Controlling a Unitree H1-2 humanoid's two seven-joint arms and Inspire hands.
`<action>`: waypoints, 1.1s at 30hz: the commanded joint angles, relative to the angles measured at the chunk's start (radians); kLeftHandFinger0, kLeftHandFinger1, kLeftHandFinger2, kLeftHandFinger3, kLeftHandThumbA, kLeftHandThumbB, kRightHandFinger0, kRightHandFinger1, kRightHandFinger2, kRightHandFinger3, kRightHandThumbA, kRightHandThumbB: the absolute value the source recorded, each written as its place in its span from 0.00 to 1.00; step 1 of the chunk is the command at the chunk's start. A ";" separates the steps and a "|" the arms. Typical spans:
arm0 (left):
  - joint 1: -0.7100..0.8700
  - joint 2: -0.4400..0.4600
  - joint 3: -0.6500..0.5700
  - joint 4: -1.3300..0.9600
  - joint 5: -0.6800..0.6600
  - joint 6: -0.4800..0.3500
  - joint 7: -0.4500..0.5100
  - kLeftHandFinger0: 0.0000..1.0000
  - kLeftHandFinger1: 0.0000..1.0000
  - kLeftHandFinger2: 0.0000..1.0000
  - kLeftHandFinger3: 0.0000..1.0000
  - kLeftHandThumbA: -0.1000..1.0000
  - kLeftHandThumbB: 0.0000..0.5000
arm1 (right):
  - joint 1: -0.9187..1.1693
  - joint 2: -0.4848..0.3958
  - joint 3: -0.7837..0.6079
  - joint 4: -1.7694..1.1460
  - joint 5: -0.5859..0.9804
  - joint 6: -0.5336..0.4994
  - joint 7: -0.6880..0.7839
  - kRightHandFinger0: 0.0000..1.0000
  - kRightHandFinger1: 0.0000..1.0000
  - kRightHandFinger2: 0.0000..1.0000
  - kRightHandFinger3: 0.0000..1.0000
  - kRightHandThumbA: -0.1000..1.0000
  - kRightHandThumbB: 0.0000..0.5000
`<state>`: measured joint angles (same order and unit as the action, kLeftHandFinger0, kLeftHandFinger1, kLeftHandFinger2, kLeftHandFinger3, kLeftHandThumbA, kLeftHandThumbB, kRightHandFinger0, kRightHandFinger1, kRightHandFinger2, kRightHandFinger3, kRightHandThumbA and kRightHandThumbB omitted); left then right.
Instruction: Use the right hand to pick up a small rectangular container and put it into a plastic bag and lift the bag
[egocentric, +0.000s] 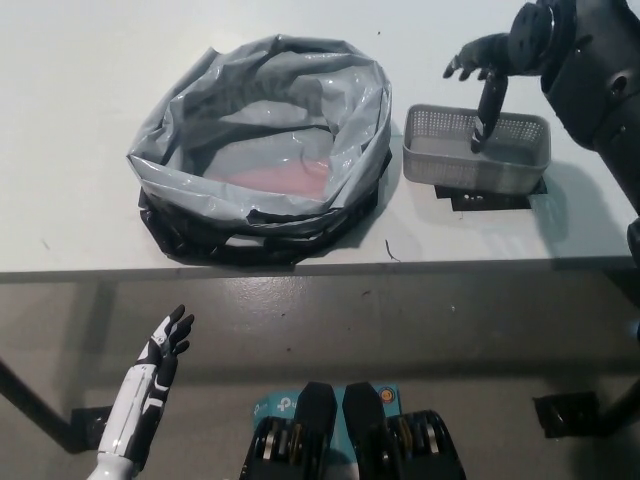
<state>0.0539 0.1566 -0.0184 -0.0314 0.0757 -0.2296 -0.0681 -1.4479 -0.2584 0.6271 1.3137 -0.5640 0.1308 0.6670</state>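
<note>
A small grey mesh rectangular container (476, 150) stands on the white table, just right of the bag. The grey plastic bag (262, 145) lies open with its rim rolled down and something pinkish at its bottom. My black right hand (485, 75) hovers over the container, fingers spread, one finger pointing down into the container. It holds nothing. My white left hand (160, 360) rests open below the table's front edge at the lower left.
The white table (80, 150) runs across the view, with its front edge (300, 268) about halfway down. A dark flat piece (490, 200) shows under the container. Below the edge lies grey floor.
</note>
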 joint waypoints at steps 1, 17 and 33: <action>0.002 0.017 -0.002 -0.032 -0.004 -0.035 -0.013 1.00 1.00 1.00 1.00 0.99 0.53 | -0.042 -0.007 0.013 0.023 -0.034 -0.019 -0.082 1.00 1.00 1.00 1.00 1.00 1.00; -0.001 0.017 0.000 -0.040 -0.005 -0.036 -0.019 1.00 1.00 1.00 1.00 0.99 0.57 | -0.056 0.002 -0.008 0.070 -0.028 -0.033 -0.165 1.00 1.00 1.00 1.00 1.00 1.00; 0.012 0.009 -0.006 -0.040 -0.015 -0.053 -0.022 1.00 1.00 1.00 1.00 0.97 0.60 | 0.002 0.024 -0.010 0.107 -0.029 -0.052 -0.194 1.00 1.00 1.00 1.00 1.00 1.00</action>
<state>0.0569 0.1568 -0.0188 -0.0407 0.0722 -0.2332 -0.0772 -1.4243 -0.2336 0.6286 1.4092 -0.5966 0.0939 0.5198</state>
